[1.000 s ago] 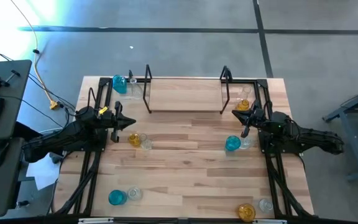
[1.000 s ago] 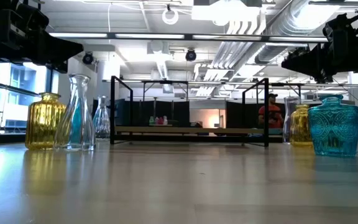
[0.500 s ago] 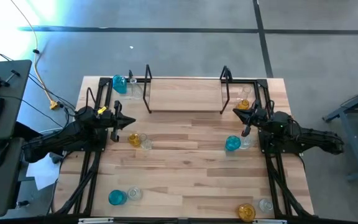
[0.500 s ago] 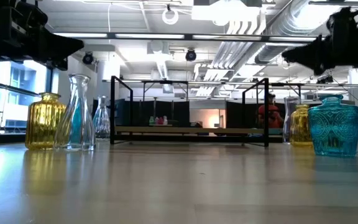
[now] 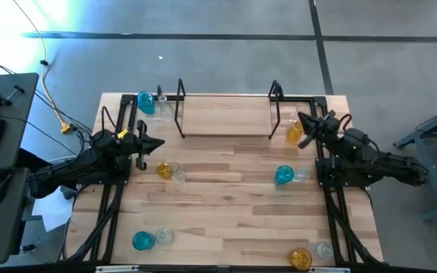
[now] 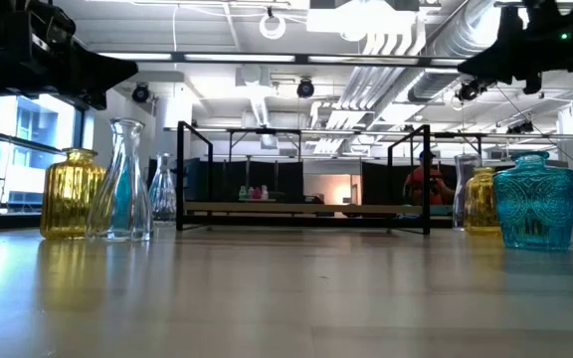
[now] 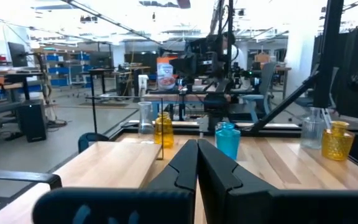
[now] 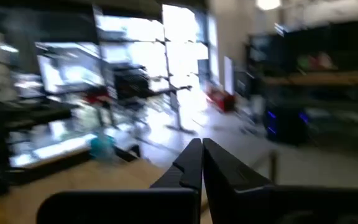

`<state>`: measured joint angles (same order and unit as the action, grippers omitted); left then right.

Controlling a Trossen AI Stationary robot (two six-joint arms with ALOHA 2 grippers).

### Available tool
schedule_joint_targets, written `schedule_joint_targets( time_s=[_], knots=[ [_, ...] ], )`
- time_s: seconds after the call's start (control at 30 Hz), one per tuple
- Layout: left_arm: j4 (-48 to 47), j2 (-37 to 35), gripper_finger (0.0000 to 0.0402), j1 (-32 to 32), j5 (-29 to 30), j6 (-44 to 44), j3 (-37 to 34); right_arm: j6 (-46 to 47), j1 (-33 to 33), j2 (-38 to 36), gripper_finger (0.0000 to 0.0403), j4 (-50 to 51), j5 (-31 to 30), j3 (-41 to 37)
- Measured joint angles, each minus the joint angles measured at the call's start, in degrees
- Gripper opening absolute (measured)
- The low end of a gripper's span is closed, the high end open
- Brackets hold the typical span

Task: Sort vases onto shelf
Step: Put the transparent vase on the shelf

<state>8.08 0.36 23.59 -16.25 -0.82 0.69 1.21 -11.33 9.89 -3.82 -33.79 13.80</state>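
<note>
The shelf [image 5: 226,117], a light board in a black frame, stands at the table's far middle. Vases stand in pairs on the tabletop: teal [image 5: 146,102] and clear at the far left, amber [image 5: 163,170] and clear [image 5: 179,174] mid left, teal [image 5: 284,175] and clear mid right, an amber one [image 5: 295,133] by the shelf's right end. My left gripper [image 5: 161,149] is shut and level above the left edge, near the mid-left amber vase. My right gripper [image 5: 303,118] is shut, raised over the far-right amber vase, holding nothing.
More vases stand near the front edge: teal [image 5: 143,241] with clear [image 5: 163,236] at the left, amber [image 5: 300,258] with clear [image 5: 324,249] at the right. The middle of the tabletop [image 5: 226,197] is bare wood. A person [image 6: 428,184] sits far behind the table.
My right gripper has risen and swung from beside the mid-right teal vase toward the table's far edge, now pointing over the amber vase by the shelf's right end. It has stayed shut. No vase has moved.
</note>
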Motion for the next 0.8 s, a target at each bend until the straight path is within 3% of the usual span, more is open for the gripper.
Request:
schedule_joint_targets(
  time_s=[0.17,0.27,0.37,0.5,0.6,0.8],
  knots=[
    [0.0,0.0,0.0,0.0,0.4,0.0,0.0,6.5,0.0,9.4,0.0042,11.3,-8.7,8.0],
    [0.0,0.0,0.0,0.0,0.5,0.0,0.0,10.4,0.0,14.6,0.009,18.4,-14.6,12.6],
    [0.0,0.0,0.0,0.0,2.1,0.4,0.0,17.2,-0.6,19.4,0.0145,25.8,-16.9,16.7],
    [-0.1,0.0,0.0,0.0,4.7,0.8,0.0,25.9,-3.8,26.3,0.0217,31.7,-14.3,20.0],
    [-0.1,0.0,0.0,0.0,5.0,2.4,0.0,31.5,-8.3,31.1,0.0261,33.9,-8.9,21.9],
    [-0.1,0.0,0.0,0.0,5.0,3.0,0.0,38.0,-18.5,39.0,0.0295,40.4,-1.9,26.0]
  ],
)
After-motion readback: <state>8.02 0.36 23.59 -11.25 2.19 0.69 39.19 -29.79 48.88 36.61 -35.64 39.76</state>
